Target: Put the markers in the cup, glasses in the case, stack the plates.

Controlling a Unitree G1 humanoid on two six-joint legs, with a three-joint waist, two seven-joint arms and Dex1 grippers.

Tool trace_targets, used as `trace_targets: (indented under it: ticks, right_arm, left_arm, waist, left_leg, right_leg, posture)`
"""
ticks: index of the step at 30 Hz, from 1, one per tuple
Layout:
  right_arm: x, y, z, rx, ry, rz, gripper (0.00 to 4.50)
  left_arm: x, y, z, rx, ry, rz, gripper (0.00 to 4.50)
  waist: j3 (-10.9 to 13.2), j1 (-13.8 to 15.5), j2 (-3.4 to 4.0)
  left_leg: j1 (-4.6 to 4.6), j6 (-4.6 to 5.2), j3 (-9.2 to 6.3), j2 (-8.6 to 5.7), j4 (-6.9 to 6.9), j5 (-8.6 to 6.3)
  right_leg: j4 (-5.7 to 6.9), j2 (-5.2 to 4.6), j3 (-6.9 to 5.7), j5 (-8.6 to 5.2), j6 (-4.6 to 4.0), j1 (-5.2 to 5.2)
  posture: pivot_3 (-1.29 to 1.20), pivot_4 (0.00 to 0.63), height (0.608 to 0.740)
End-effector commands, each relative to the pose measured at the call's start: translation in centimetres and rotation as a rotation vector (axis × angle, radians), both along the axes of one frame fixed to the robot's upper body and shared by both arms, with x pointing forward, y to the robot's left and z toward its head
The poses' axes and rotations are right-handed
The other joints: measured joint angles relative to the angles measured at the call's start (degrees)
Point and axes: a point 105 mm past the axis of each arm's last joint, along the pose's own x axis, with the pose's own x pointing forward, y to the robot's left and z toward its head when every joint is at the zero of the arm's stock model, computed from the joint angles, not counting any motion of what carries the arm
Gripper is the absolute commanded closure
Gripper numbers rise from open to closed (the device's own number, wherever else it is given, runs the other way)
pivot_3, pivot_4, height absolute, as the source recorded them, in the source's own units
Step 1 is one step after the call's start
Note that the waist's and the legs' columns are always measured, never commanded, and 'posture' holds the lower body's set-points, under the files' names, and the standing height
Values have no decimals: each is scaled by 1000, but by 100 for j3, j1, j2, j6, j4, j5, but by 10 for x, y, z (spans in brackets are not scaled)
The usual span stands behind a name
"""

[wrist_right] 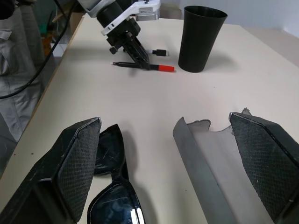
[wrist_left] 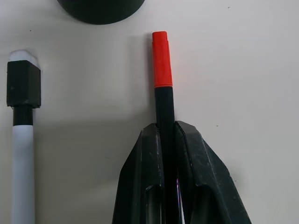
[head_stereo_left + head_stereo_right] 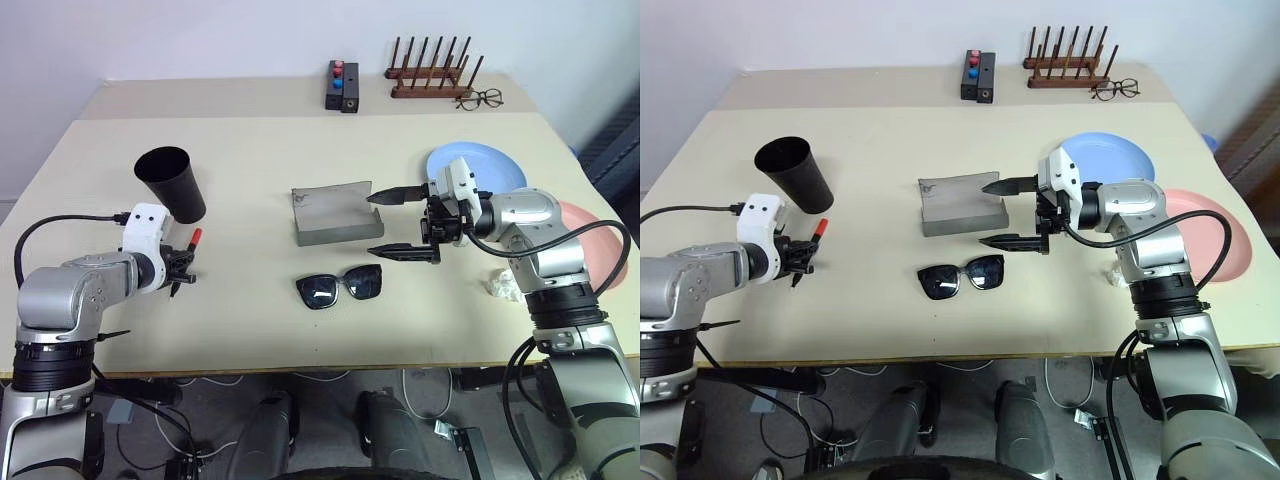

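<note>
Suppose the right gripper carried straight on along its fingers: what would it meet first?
Probably nothing near: the right gripper points left above the table, between the open grey case and the sunglasses; the black cup stands far ahead.

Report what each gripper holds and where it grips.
Left gripper is shut on the red-capped marker, gripping its dark body below the cap. Right gripper is open, holding nothing.
</note>
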Motion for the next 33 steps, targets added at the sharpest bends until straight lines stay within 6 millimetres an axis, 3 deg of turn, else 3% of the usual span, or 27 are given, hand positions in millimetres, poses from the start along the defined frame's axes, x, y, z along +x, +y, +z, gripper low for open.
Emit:
trace_targets:
  ticks: [1, 4, 7, 12, 15, 22, 33]
  right_arm:
    - [3, -4, 17, 16, -68, -12, 0]
    - [6, -8, 22, 28, -81, -35, 0]
    - [9, -10, 30, 61, -98, -58, 0]
    - [17, -15, 33, 91, -112, -117, 0]
    - [20, -17, 38, 153, -119, -140, 0]
    - [12, -8, 70, 380, -110, -90, 0]
    - [-6, 18, 80, 398, -155, 68, 0]
  left_arm:
    - [-14, -49, 17, -80, -72, -255, 4486]
    - [-21, -74, 30, -109, -175, -391, 4486]
    - [-11, -88, 56, -170, -360, -417, 4486]
    - [22, -86, 120, -217, -801, -332, 4486]
    - [38, -78, 144, -291, -955, -249, 4486]
    - [61, -56, 170, -295, -1124, -50, 4486]
    - [66, -14, 187, -181, -1210, 139, 4486]
  waist:
    - [3, 9, -4]
    - [4, 2, -6]
    - [4, 7, -6]
    - [5, 24, -8]
    - [5, 15, -8]
    - [5, 3, -8]
    - [5, 2, -8]
  left_leg:
    - [-3, 0, 0, 2, 0, 0]
    - [-4, 0, -1, 3, 2, 0]
    - [-4, 0, -1, 3, 1, 0]
    - [-6, -2, 0, -5, 6, 2]
    - [-7, -1, 3, -7, 5, 2]
    - [-9, 1, 5, -9, 4, 2]
    - [-11, 1, 3, -12, 7, 2]
  right_leg:
    - [-2, -3, 0, 0, 0, 0]
    - [-3, -6, 0, 0, -2, 0]
    - [-3, -5, 0, -1, -4, -2]
    - [-6, -3, 0, 0, -4, -1]
    - [-11, -3, 0, 1, -3, -1]
    - [-9, -3, 0, 16, 23, -1]
    - [-2, 1, -1, 19, 29, -2]
  posture:
    - [0, 150, 740]
    - [0, 150, 740]
    - [0, 150, 740]
    - [0, 150, 740]
    - [0, 150, 740]
    - [0, 150, 740]
    - [0, 150, 740]
